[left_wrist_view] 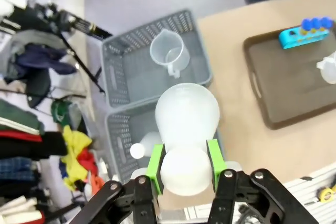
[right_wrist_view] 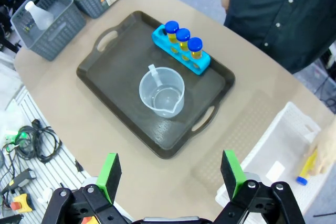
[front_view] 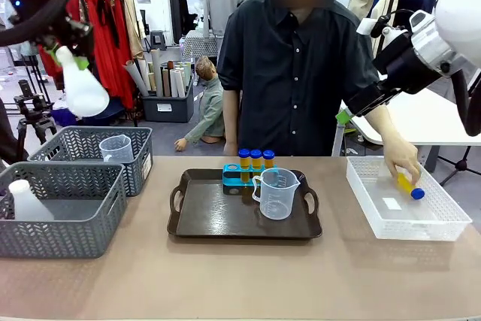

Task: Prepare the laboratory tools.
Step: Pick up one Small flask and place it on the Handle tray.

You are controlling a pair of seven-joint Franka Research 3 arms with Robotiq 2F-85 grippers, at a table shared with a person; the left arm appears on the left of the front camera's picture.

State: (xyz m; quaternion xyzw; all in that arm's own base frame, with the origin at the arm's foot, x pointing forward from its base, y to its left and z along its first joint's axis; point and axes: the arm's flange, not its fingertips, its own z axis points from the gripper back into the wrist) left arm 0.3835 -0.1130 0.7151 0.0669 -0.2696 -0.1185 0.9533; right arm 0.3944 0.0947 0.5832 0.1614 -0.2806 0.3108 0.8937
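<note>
1. The left gripper (left_wrist_view: 184, 167) is closed on the neck of a flask (left_wrist_view: 187, 113), one pad on each side. It holds the flask high above the grey baskets (front_view: 68, 223), with the wide body hanging beyond the pads. The neck looks smooth, so a sharp swing may make the flask pivot or slip out.
2. The likely target is the tray (front_view: 218, 219). There the rack (front_view: 234, 178) with three tubes (front_view: 256, 157) stands at the far edge, and a beaker (front_view: 276, 195) stands near it. The left half is bare. If the flask comes down too far right, it may knock the beaker or tip the rack.
3. If the flask is released while tilted, it may topple and roll.
4. The right gripper (right_wrist_view: 170, 174) is wide open and holds nothing, high above the table's near right part. The person's hand (front_view: 400, 162) is in the white basket (front_view: 361, 186), holding a fourth tube (front_view: 409, 186). If that arm descends there, it may strike the hand.
5. If the hand carries that tube to the rack as the flask arrives, the two may meet over the tray.
</note>
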